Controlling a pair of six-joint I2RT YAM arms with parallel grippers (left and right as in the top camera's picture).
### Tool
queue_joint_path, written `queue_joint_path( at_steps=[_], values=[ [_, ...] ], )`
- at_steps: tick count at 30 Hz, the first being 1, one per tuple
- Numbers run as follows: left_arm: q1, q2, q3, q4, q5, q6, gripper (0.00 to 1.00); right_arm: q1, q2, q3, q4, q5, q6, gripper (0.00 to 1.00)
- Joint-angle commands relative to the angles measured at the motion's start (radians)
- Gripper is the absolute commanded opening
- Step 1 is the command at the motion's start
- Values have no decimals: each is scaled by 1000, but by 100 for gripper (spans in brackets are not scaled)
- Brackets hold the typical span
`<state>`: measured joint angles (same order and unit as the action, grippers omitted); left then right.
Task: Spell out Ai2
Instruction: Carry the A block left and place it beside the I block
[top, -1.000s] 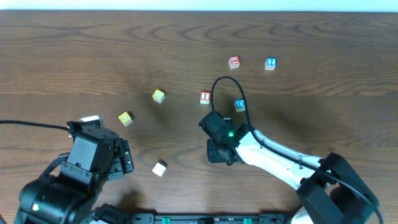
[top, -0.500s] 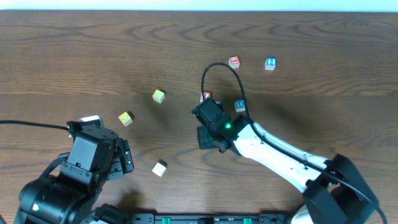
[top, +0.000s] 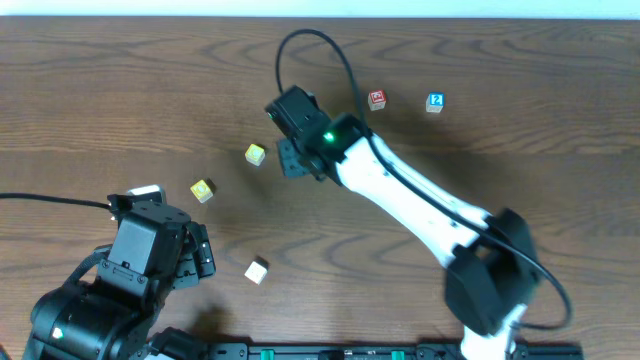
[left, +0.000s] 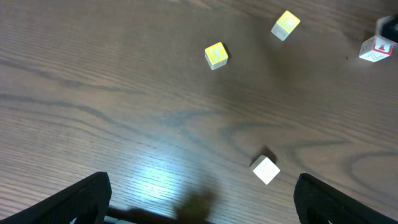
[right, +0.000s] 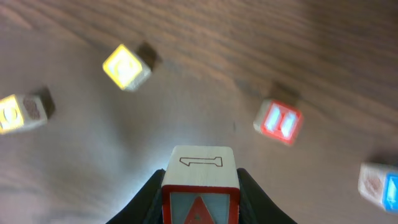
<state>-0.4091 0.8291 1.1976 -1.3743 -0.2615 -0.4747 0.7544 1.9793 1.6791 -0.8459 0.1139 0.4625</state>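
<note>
The red-edged block (right: 199, 163) sits clamped between the fingers of the right hand (top: 296, 157). One side face carries an outlined "1"; the face toward the wrist camera carries a red triangle. Judgement: that stroke is meant to serve as the "i", and the grip on the side faces leaves the marking visible. The hand hangs over the desk (top: 120, 80) left of centre, just right of a yellow block (top: 255, 154). Farther away and to the right, a red block (top: 376, 98) and a blue block (top: 434, 101) lie near each other. Their characters look like "A" and "2" but are too small to confirm. The left hand (left: 202, 208) rests at near left, fingers apart, holding nothing.
</note>
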Motion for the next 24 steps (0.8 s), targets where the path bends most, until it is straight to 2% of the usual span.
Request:
queue_joint_path(
  at_steps=[1, 6, 24],
  values=[
    [3, 0, -1, 2, -4, -5, 95, -19, 107, 140, -50, 29, -31, 20],
    [3, 0, -1, 2, -4, -5, 95, -49, 222, 241, -97, 8, 8, 20],
    [3, 0, -1, 27, -11, -4, 95, -90, 320, 245, -67, -43, 121, 19]
  ],
)
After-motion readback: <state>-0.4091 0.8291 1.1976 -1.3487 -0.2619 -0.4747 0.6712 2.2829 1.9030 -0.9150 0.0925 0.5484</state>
